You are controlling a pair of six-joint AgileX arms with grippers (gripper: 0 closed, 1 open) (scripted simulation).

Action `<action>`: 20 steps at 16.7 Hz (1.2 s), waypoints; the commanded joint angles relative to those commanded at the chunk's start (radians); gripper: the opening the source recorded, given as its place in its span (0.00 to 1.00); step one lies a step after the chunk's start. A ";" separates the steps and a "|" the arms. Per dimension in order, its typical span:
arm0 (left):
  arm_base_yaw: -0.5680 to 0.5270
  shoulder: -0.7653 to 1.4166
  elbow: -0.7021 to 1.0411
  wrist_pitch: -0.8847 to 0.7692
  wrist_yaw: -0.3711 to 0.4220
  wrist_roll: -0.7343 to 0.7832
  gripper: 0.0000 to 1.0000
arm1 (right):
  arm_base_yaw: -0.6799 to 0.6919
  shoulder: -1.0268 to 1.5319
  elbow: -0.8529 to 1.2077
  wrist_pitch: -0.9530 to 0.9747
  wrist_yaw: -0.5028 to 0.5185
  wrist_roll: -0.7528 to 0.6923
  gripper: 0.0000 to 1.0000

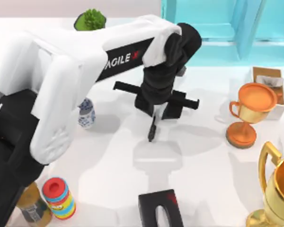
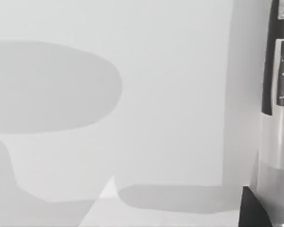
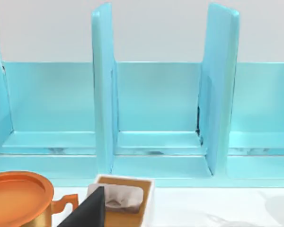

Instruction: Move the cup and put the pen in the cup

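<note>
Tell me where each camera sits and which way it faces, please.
Top: above the table, looking down; left arm, left tool holding the pen.
Left wrist: on the left arm, facing the table; pen close by.
Right wrist: faces the teal shelf; right tool at the edge.
Top and right wrist share the orange trophy.

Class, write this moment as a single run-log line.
left tool: mid-table, holding pen upright | cup: on table to its left, no pen inside | right arm: idle, facing blue shelf

cup (image 1: 86, 113): glazed ceramic | pen (image 1: 152, 128): clear barrel, black label | table (image 1: 199, 156): smooth white
</note>
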 joint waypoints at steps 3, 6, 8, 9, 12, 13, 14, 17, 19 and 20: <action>-0.025 -0.073 0.004 -0.014 0.050 -0.033 0.00 | 0.000 0.000 0.000 0.000 0.000 0.000 1.00; -0.060 -0.177 -0.069 -0.051 0.044 -0.076 0.00 | 0.000 0.000 0.000 0.000 0.000 0.000 1.00; -0.096 -0.292 -0.134 -0.085 0.038 -0.112 0.00 | 0.000 0.000 0.000 0.000 0.000 0.000 1.00; -0.115 -0.345 -0.166 -0.103 0.037 -0.130 0.00 | 0.000 0.000 0.000 0.000 0.000 0.000 1.00; -0.158 -0.440 -0.241 -0.147 0.033 -0.170 0.00 | 0.000 0.000 0.000 0.000 0.000 0.000 1.00; -0.164 -0.450 -0.250 -0.153 0.032 -0.175 0.00 | 0.000 0.000 0.000 0.000 0.000 0.000 1.00; -0.165 -0.452 -0.252 -0.154 0.032 -0.175 0.00 | 0.000 0.000 0.000 0.000 0.000 0.000 1.00; -0.160 -0.448 -0.248 -0.152 0.032 -0.173 0.00 | 0.000 0.000 0.000 0.000 0.000 0.000 1.00; -0.160 -0.450 -0.252 -0.142 0.031 -0.170 0.00 | 0.000 0.000 0.000 0.000 0.000 0.000 1.00; -0.159 -0.455 -0.261 -0.122 0.027 -0.165 0.00 | 0.000 0.000 0.000 0.000 0.000 0.000 1.00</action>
